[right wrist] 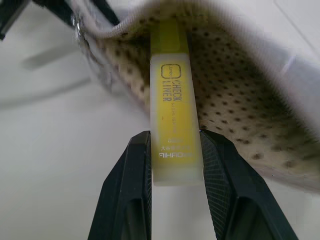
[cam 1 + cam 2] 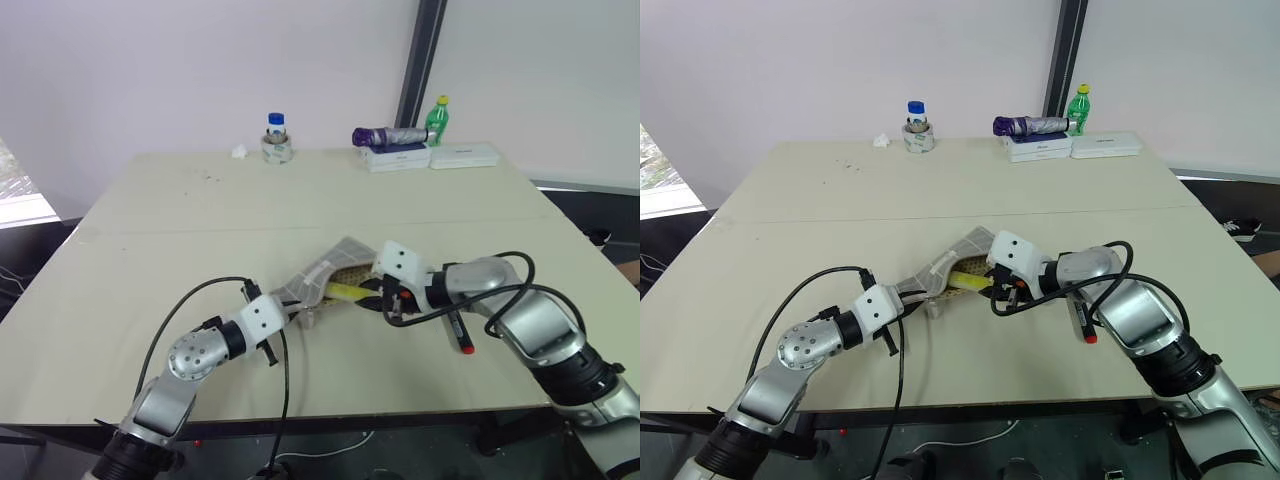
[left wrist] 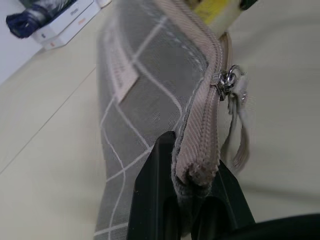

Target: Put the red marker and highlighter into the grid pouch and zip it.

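The left gripper [image 3: 192,197] is pinching the zipper end of the grid pouch [image 2: 318,275] at mid-table, propping its mouth open; the right gripper [image 1: 176,165] is clasping the yellow highlighter [image 1: 172,100], whose front end is lying inside the dotted lining; the red marker [image 2: 461,333] is lying on the table [image 2: 180,210] just beside the right arm.
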